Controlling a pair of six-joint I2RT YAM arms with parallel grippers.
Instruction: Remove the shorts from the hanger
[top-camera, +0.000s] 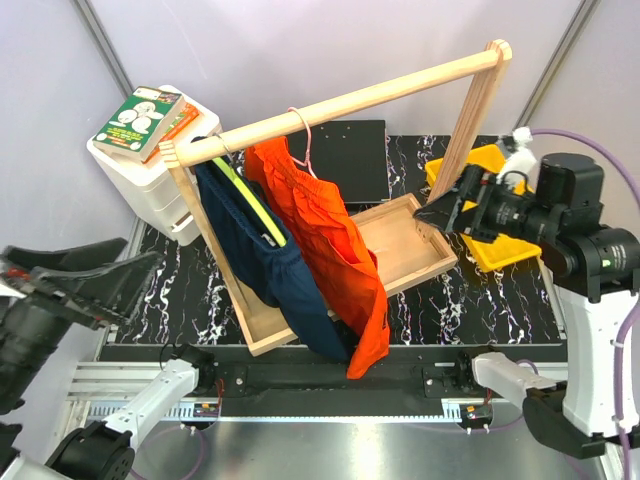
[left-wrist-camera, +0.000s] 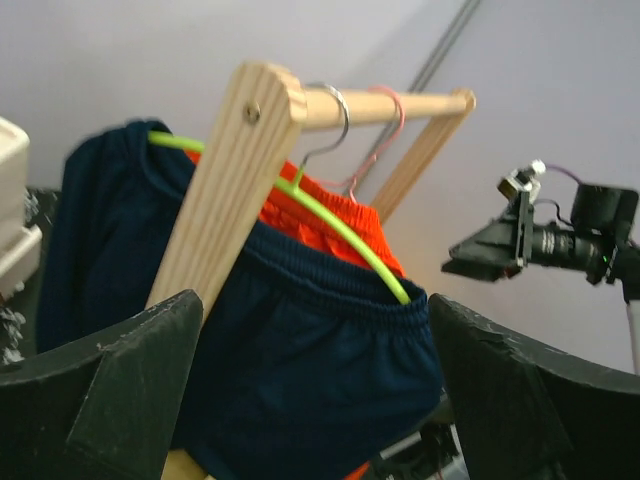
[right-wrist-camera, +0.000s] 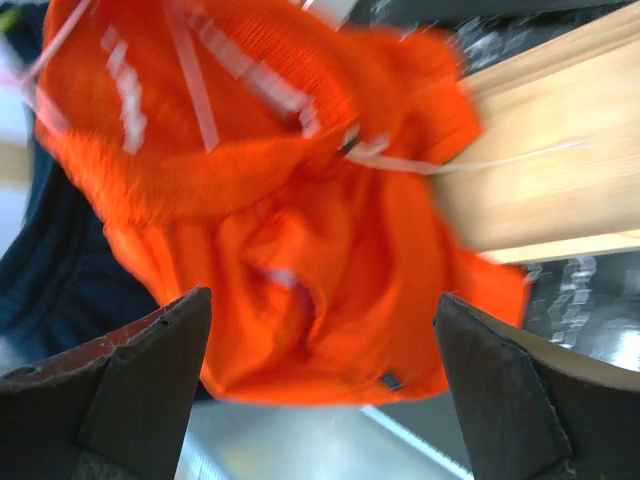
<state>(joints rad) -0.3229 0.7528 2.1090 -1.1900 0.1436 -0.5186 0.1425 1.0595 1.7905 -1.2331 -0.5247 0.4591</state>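
Orange shorts (top-camera: 335, 250) hang from a pink hanger (top-camera: 303, 125) on the wooden rail (top-camera: 380, 92). The navy shorts (top-camera: 250, 240) hang just beside them on the left from a yellow-green hanger (left-wrist-camera: 345, 240). Both pairs drop with their long axis straight down from the rail toward the wooden tray (top-camera: 405, 245) that forms the rack's base on the bench (top-camera: 490, 300). My right end effector (top-camera: 425, 215) is released, fingers spread wide with nothing between them. It points left at the orange pair, which sits near and squarely in front of it, filling the gap between the fingers in the right wrist view. My left end effector (top-camera: 143, 250) is likewise released and empty, aimed right at the navy pair, but it stands further off, out past the left upright (left-wrist-camera: 225, 190). I judge the right arm the nearer one, so the orange pair looks like the first to go. What I can't read: the right wrist view is smeared, so I can't tell whether the pale strips on the orange waistband are drawstrings or part of the hanger, nor how the cloth is fixed to it. From the left wrist the upright cuts across the navy pair, and the orange pair shows only as a sliver behind it
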